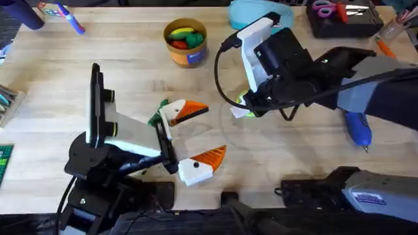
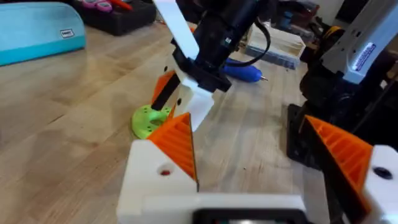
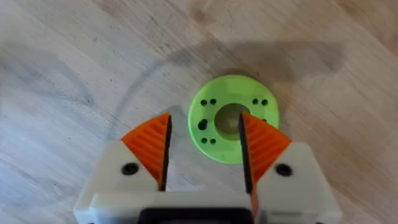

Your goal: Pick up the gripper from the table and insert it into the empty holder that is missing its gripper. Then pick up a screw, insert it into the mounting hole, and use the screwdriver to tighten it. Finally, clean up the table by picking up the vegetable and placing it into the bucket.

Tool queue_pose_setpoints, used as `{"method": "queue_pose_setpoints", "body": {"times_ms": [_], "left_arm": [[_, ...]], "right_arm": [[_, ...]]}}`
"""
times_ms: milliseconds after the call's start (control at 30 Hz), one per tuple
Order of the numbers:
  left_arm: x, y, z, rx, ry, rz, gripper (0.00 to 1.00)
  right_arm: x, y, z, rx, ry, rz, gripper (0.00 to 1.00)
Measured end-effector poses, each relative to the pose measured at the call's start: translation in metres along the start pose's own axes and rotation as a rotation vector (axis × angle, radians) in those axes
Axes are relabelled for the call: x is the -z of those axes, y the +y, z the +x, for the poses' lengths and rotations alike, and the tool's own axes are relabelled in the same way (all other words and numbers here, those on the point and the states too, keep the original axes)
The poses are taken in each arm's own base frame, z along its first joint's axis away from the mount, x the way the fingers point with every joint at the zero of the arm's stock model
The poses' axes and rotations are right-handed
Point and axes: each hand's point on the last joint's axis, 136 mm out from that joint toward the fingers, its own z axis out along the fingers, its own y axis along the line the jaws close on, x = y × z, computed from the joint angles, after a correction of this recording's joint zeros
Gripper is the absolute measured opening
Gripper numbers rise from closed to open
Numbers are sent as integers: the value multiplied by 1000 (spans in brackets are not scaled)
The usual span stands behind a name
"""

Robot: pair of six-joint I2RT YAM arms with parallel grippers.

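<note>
Both pincer fingers [image 3: 264,140] hang parted, only the right one over the green disc's [image 3: 219,140] edge.

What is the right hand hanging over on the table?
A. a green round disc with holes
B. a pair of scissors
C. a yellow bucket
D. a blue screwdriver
A: the right hand hangs open just above a green round disc with a big middle hole and small holes around it.
</note>
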Motion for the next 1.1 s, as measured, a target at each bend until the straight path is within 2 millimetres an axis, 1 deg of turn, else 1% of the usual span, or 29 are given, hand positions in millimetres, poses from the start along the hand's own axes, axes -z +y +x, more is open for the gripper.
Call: {"method": "queue_pose_setpoints", "body": {"times_ms": [133,300,433,533,700,1000,1100], "left_arm": [[0,0,0,0,0,0,986],[0,0,0,0,0,0,986],[0,0,0,0,0,0,986],[0,0,0,0,0,0,986],[0,0,0,0,0,0,986],[0,0,0,0,0,0,986],[0,0,0,0,0,0,986]], "right_arm": [[-1,-2,0,4,3,11,510],[-8,-3,5,4,34,17,407],[-9,-3,6,4,38,18,364],[-9,-3,6,5,37,18,310],[-9,-3,6,5,37,18,293],[-9,-3,5,4,34,18,182],[-9,-3,5,4,34,18,169]]}}
